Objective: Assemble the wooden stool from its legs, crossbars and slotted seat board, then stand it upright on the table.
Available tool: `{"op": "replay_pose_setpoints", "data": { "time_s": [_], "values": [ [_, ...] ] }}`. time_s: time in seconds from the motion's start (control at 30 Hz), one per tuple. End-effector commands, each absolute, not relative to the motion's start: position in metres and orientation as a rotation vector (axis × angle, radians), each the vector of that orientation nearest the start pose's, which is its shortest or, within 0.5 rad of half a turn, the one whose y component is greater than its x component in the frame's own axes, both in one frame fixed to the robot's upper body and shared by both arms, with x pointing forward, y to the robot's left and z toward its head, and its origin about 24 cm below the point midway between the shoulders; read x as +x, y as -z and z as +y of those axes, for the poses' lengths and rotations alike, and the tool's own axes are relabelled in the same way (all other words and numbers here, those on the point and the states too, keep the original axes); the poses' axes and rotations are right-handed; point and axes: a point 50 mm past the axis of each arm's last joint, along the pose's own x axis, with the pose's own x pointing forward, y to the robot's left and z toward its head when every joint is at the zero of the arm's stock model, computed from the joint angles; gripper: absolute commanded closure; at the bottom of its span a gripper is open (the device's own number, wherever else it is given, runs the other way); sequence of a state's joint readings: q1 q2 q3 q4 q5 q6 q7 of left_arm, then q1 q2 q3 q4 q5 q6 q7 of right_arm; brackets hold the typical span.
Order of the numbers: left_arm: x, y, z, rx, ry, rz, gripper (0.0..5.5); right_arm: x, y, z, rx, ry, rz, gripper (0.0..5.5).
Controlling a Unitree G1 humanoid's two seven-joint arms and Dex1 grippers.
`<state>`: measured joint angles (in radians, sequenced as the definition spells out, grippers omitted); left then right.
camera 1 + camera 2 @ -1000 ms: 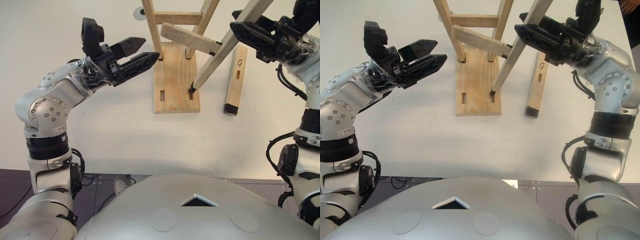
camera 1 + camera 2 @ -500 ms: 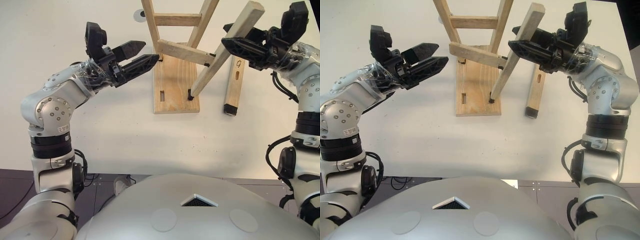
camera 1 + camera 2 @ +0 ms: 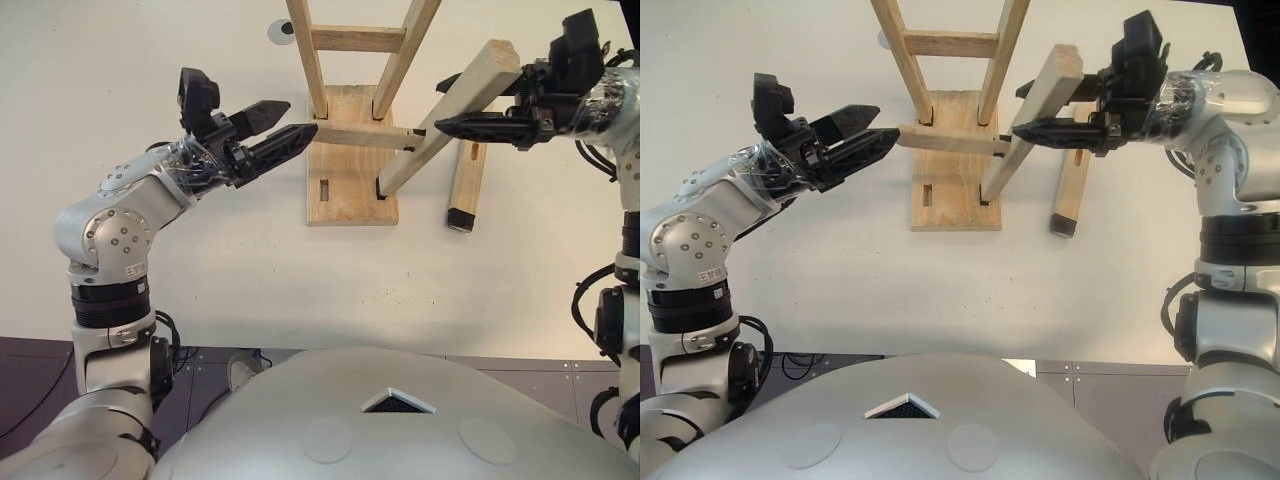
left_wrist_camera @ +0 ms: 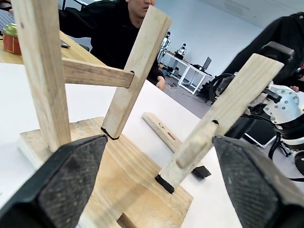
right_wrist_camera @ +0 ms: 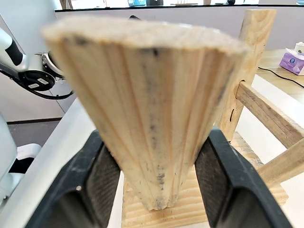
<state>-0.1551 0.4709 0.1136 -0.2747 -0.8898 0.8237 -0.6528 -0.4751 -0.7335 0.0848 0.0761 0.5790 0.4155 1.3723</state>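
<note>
the left tool [image 3: 300, 115], spread and empty, has crept up to the free end of the crossbar [image 3: 365, 137]. across from it the right tool [image 3: 442, 105], pinching the tilted leg [image 3: 415, 155], has swung it lower, with its foot in the seat board [image 3: 345, 205] below. the crossbar now lies level, likely ready for seating.

White table [image 3: 200, 260], dark floor [image 3: 30, 375], office desks [image 4: 189, 75] behind

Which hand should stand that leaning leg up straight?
Right. The right hand grips the leaning leg, whose foot sits in the board. The left hand is open beside the crossbar.
</note>
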Motion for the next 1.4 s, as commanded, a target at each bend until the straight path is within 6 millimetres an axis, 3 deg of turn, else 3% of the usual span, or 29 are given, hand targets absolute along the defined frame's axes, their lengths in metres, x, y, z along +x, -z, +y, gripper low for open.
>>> {"op": "replay_pose_setpoints", "data": {
  "time_s": [0.03,0.13,0.23,0.27,0.43,0.53,0.63,0.8,0.87,0.97,1.07,1.27,1.4],
  "values": [
    [0.257,-0.106,0.186,-0.388,0.752,0.284,1.43,0.277,-0.140,-0.200,-0.217,-1.414,0.324,3.42],
    [0.273,-0.093,0.203,-0.320,0.540,0.297,1.43,0.273,-0.128,-0.198,-0.300,-1.421,0.378,3.43],
    [0.278,-0.088,0.209,-0.288,0.474,0.300,1.43,0.271,-0.117,-0.199,-0.360,-1.400,0.418,3.43],
    [0.279,-0.088,0.209,-0.287,0.471,0.297,1.43,0.271,-0.117,-0.199,-0.360,-1.391,0.418,3.07],
    [0.283,-0.091,0.212,-0.298,0.457,0.277,1.43,0.274,-0.122,-0.193,-0.405,-1.376,0.389,2.25],
    [0.285,-0.092,0.212,-0.297,0.455,0.274,1.43,0.273,-0.111,-0.200,-0.481,-1.321,0.458,1.79],
    [0.286,-0.098,0.211,-0.285,0.441,0.245,1.43,0.279,-0.096,-0.215,-0.543,-1.105,0.523,1.79],
    [0.284,-0.103,0.218,-0.258,0.316,0.177,1.43,0.278,-0.081,-0.230,-0.292,-0.617,0.572,1.01],
    [0.282,-0.099,0.222,-0.268,0.268,0.169,1.43,0.272,-0.080,-0.228,-0.092,-0.446,0.561,0.69],
    [0.274,-0.090,0.229,-0.287,0.189,0.175,1.43,0.256,-0.076,-0.228,-0.060,-0.208,0.546,0.17],
    [0.266,-0.084,0.231,-0.296,0.150,0.181,1.43,0.242,-0.068,-0.223,-0.114,-0.095,0.579,0.11],
    [0.262,-0.077,0.225,-0.322,0.109,0.176,1.43,0.216,-0.033,-0.213,-0.108,-0.155,0.800,0.11],
    [0.259,-0.076,0.224,-0.334,0.084,0.166,1.43,0.216,-0.034,-0.221,-0.097,-0.129,0.817,0.76]
  ]
}}
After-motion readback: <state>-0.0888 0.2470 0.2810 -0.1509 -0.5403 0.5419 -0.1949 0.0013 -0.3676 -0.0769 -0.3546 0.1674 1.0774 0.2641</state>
